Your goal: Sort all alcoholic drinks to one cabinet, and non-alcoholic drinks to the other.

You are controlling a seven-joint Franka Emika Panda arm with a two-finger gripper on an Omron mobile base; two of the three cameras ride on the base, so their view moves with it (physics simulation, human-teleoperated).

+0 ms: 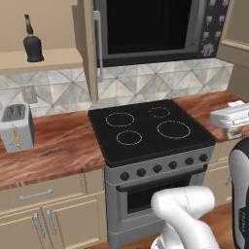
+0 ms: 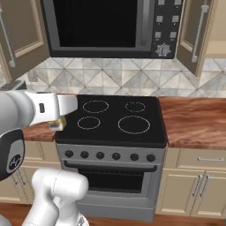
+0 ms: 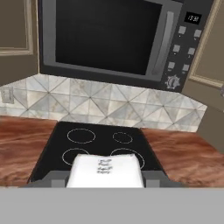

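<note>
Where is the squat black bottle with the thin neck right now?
In the left base view, the squat black bottle with the thin neck stands upright on the pale shelf of the open tan wall cabinet, upper left, above the silver toaster.

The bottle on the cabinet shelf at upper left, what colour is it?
Black, with a thin neck. The bottle shows best in the left base view, standing on the pale shelf.

A home kitchen: stove (image 1: 151, 131), microwave (image 1: 155, 29), toaster (image 1: 17, 127) and wooden counter (image 1: 58, 151).
</note>
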